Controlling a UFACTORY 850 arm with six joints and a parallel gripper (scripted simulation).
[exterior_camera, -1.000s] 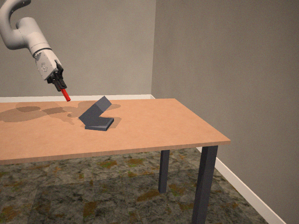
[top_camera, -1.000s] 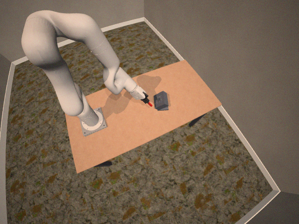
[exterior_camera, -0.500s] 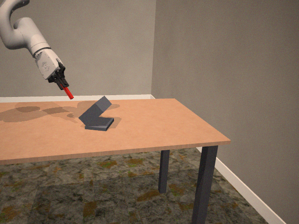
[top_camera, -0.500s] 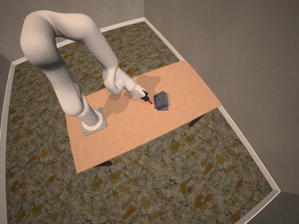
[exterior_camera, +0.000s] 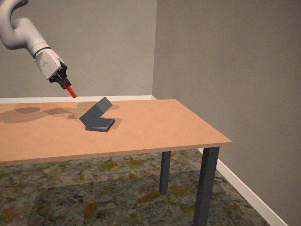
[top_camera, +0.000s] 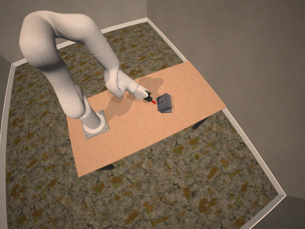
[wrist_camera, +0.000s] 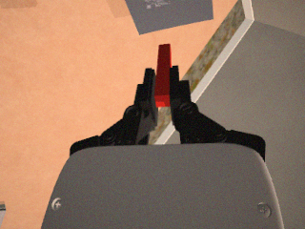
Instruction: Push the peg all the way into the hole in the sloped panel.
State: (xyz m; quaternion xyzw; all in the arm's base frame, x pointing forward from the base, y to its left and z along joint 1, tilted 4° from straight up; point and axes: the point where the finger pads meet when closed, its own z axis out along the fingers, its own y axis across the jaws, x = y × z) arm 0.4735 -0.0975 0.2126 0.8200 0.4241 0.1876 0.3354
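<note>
One peg (top_camera: pixel 154 101) (exterior_camera: pixel 71 92) (wrist_camera: pixel 163 72) between gripper (top_camera: pixel 150 99) (exterior_camera: pixel 67 86) (wrist_camera: pixel 164 80) fingers

Red peg (top_camera: pixel 154 101) (exterior_camera: pixel 71 92) (wrist_camera: pixel 163 78): tip a bit higher and farther right in exterior view than earlier
Peg tilt: leans less steeply now
Jaws (top_camera: pixel 150 100) (exterior_camera: pixel 66 85): shifted slightly up and right in exterior view, tilted along with peg
</note>
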